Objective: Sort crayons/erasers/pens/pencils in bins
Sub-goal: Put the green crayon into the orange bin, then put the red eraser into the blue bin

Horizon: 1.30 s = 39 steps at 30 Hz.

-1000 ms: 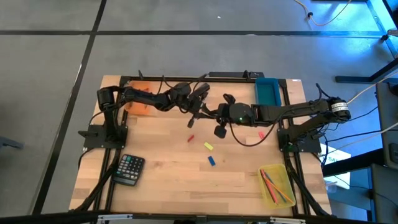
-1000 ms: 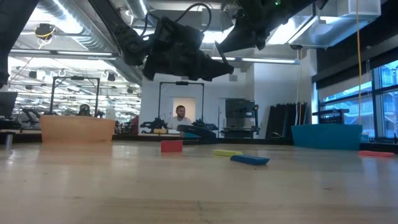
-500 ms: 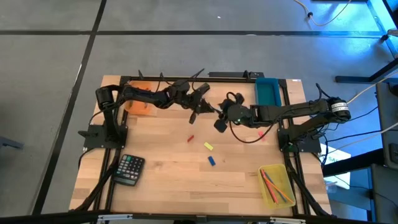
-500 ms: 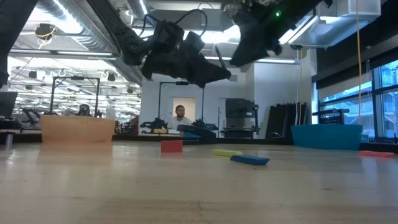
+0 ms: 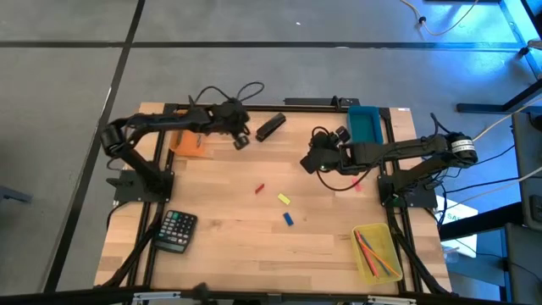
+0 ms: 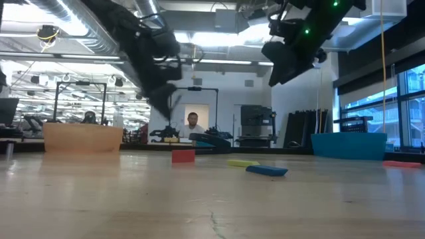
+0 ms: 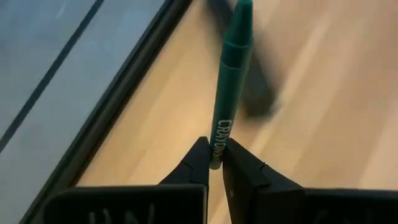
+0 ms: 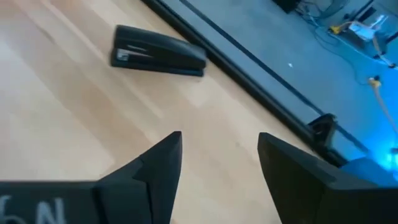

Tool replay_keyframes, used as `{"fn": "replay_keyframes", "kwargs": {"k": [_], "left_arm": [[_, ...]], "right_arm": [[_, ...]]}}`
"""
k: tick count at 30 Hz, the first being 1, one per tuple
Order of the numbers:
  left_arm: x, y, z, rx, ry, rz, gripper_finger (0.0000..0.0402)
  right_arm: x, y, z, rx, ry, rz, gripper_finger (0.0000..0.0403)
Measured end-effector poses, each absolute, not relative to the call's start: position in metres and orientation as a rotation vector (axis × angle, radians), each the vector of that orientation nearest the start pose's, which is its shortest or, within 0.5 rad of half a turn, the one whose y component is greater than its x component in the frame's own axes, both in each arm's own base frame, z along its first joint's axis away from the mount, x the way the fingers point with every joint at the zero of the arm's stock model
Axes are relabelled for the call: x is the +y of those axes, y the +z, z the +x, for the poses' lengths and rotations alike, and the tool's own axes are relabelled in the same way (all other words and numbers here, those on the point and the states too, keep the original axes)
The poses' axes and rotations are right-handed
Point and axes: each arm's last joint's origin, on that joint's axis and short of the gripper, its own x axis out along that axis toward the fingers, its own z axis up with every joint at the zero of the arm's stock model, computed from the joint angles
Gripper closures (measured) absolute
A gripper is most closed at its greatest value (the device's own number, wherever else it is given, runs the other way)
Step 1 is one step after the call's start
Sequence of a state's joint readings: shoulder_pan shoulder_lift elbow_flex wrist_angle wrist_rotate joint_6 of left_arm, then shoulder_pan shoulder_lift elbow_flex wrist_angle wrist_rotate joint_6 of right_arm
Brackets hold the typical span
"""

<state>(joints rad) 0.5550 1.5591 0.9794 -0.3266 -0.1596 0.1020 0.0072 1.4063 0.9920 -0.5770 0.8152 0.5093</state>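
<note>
My left gripper [image 7: 214, 163] is clamped on the lower end of a green crayon [image 7: 231, 74], which stands up out of the fingertips with its printed label showing. In the high view this gripper [image 5: 240, 140] sits above the back of the table [image 5: 229, 229], just beside the orange bin [image 5: 188, 144] and near the black stapler [image 5: 270, 127]. In the low view the left arm hangs blurred above the tabletop.

My right gripper [image 8: 219, 155] stands with its fingers wide apart and nothing between them; it looks across bare wood toward the stapler [image 8: 158, 55]. From above it [image 5: 311, 161] is over the back middle of the table, just inward of the teal bin [image 5: 364, 124], and is raised clear of the surface in the low view [image 6: 282, 63].

Loose on the table: a red eraser [image 5: 260, 188], a yellow eraser [image 5: 284, 200] and a blue eraser [image 5: 289, 219] lie in a loose diagonal near the centre, apart from each other. A pink eraser [image 5: 356, 184] lies under the right arm. The yellow bin [image 5: 373, 254], at the front right corner, holds several long thin sticks [image 5: 374, 248]. A calculator [image 5: 175, 230] rests at the front left.

A person [image 6: 192, 124] is visible in the room behind the table.
</note>
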Motion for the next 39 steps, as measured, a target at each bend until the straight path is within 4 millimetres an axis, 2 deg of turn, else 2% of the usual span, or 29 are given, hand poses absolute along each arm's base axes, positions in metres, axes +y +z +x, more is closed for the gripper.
{"fn": "replay_keyframes", "kwargs": {"k": [3,8,14,18,26,30,39], "left_arm": [[0.170,0.211,0.244,1.050,0.733,-0.125,0.0386],[0.175,0.223,0.216,1.092,0.859,-0.204,0.0386],[0.181,0.229,0.179,1.127,1.092,-0.301,0.0385],[0.186,0.222,0.160,1.173,1.263,-0.381,0.0385],[0.187,0.208,0.147,1.232,1.279,-0.471,0.0385],[0.183,0.201,0.143,1.280,1.270,-0.483,0.0380],[0.176,0.189,0.138,1.321,1.283,-0.494,0.0311]], "right_arm": [[-0.028,0.247,0.273,0.729,-0.960,0.020,0.0189],[-0.038,0.246,0.270,0.768,-0.982,0.000,0.0189],[-0.040,0.242,0.265,0.827,-0.978,0.020,0.0189],[-0.039,0.235,0.264,0.837,-0.960,0.029,0.0189],[-0.038,0.204,0.258,0.838,-0.906,0.082,0.0189],[-0.037,0.196,0.255,0.845,-0.883,0.120,0.0189],[-0.037,0.194,0.255,0.863,-0.866,0.103,0.0189]]}}
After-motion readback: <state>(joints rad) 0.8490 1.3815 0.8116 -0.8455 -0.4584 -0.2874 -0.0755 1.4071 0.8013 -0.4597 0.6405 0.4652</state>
